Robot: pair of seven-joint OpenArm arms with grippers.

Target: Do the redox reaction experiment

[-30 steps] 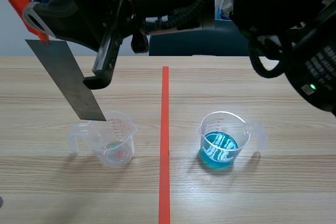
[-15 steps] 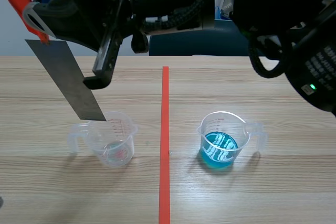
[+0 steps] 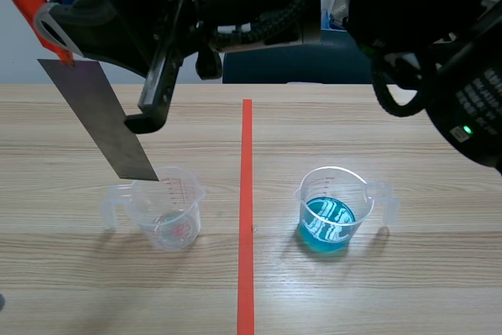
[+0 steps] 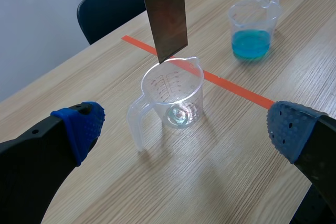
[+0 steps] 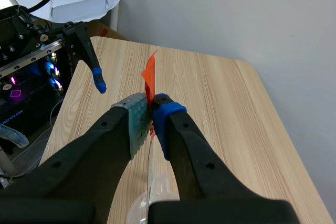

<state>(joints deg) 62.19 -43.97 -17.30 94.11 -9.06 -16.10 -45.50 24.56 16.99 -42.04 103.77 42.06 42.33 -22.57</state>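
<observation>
A grey metal strip (image 3: 98,119) with an orange tab (image 3: 27,1) hangs tilted from my right gripper (image 5: 149,106), which is shut on the tab (image 5: 149,77); that arm reaches across the top of the scene to the left. The strip's (image 4: 164,14) lower end sits at the rim of a clear measuring cup (image 3: 166,213) left of the tape line. That cup (image 4: 173,98) stands on the table ahead of my left gripper's (image 4: 186,127) open fingers. A second cup with blue liquid (image 3: 333,209) stands right of the line.
An orange-red tape line (image 3: 246,209) runs down the middle of the wooden table. A blue chair (image 4: 110,9) stands beyond the far edge. Electronics and cables (image 5: 23,72) lie off the table's side in the right wrist view.
</observation>
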